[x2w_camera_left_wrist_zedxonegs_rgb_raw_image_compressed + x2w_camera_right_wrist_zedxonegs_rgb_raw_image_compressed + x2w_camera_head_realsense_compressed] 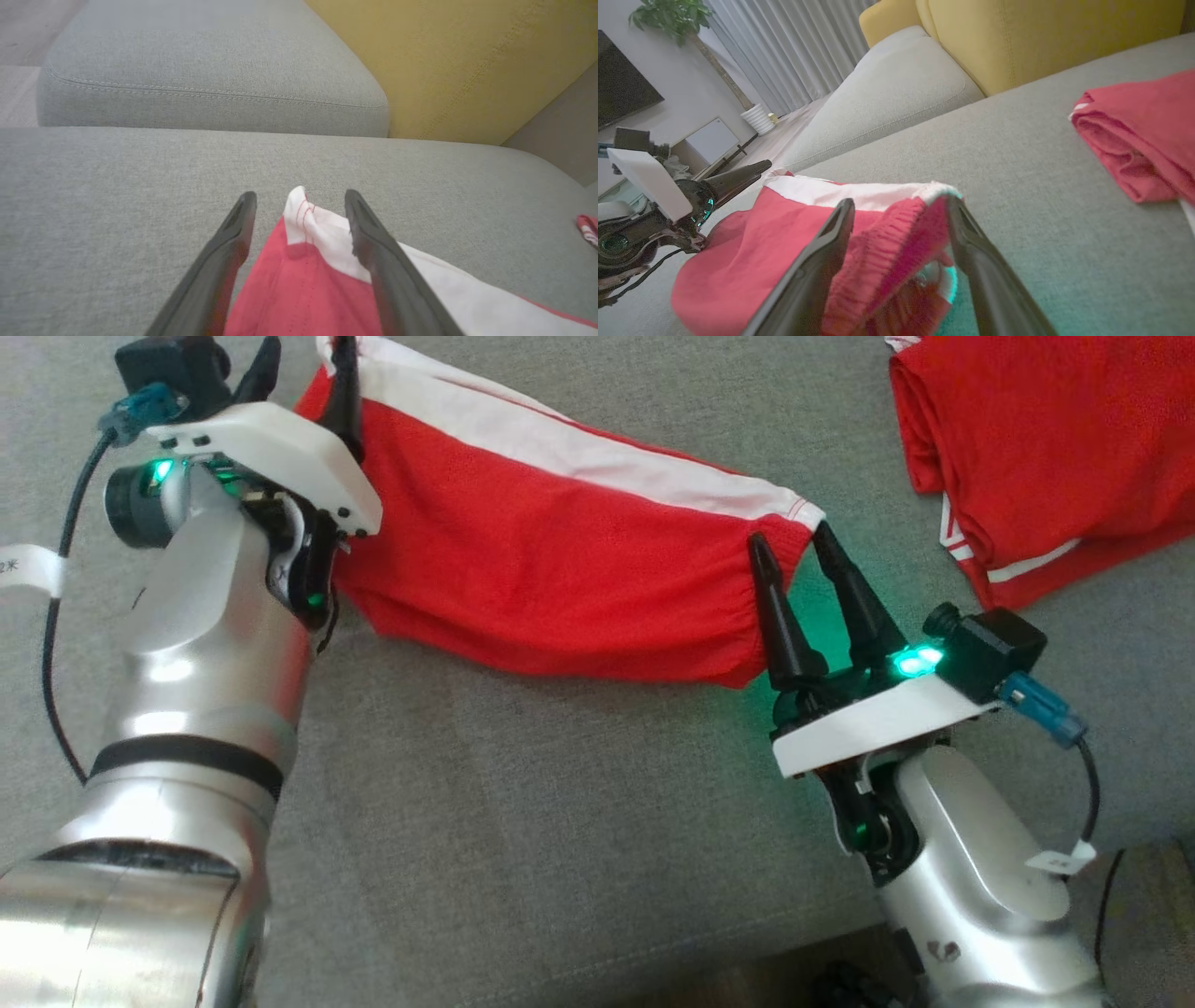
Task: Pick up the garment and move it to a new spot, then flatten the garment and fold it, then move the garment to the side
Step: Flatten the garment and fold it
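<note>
so, garment: red with a white stripe; spread out on the gray couch, between the two claws
left claw: wide; fingers apart on each side of one white corner; not pinching it
right claw: wide; fingers apart around the stretchy end; not pinching it
other red cloth: folded; well apart, on the right side

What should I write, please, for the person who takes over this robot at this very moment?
Left gripper: open, fingers on either side of a white-striped corner of the shorts.
Right gripper: open, fingers on either side of their elastic end.
Shorts: stretched out on the grey sofa seat, between the grippers. A folded red garment lies to the far right.
Done: shorts laid out, roughly flat.
Left: fold them, then move them aside.
</note>
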You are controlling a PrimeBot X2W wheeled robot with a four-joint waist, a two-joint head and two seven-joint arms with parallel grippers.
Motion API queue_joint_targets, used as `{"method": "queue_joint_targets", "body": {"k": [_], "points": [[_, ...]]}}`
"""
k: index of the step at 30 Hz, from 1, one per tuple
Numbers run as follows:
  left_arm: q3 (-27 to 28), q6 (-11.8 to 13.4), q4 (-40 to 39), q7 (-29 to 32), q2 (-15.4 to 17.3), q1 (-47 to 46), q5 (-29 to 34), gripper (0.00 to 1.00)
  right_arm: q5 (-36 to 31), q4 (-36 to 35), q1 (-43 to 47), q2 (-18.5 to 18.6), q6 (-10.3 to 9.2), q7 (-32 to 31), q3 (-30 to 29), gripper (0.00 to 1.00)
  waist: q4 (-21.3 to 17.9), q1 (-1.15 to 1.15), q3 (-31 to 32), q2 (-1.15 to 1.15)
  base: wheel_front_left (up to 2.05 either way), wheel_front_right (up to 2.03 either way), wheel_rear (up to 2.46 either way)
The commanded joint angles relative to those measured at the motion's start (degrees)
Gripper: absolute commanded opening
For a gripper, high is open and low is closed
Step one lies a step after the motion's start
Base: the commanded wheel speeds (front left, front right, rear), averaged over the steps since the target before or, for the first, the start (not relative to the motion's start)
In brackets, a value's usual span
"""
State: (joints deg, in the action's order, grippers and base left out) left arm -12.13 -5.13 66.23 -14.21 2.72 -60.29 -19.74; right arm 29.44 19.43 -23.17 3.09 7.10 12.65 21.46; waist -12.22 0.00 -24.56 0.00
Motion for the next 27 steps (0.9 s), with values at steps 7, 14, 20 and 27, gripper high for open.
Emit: {"method": "queue_joint_targets", "body": {"k": [7,14,20,27], "points": [[2.65,1.28,-14.49,-0.77,4.48,4.61,3.23,1.00,-10.66,-8.66,3.53,0.62,0.39,-0.74,-4.42,1.00,2.57,0.00,2.60,0.00,0.00,0.00,0.00],[4.63,4.39,-28.26,-0.78,5.13,13.91,6.38,1.00,-17.92,-16.10,7.03,1.33,0.39,-2.99,-9.97,1.00,5.13,0.00,5.12,0.00,0.00,0.00,0.00],[5.33,7.52,-40.78,-0.78,5.33,23.64,10.14,1.00,-22.27,-20.80,8.91,1.03,0.39,-5.14,-14.54,1.00,7.34,0.00,6.82,0.00,0.00,0.00,0.00],[5.07,9.18,-50.50,-0.78,4.82,33.90,12.04,1.00,-23.96,-22.03,11.38,0.69,0.39,-7.54,-17.00,1.00,8.61,0.00,7.98,0.00,0.00,0.00,0.00]]}}
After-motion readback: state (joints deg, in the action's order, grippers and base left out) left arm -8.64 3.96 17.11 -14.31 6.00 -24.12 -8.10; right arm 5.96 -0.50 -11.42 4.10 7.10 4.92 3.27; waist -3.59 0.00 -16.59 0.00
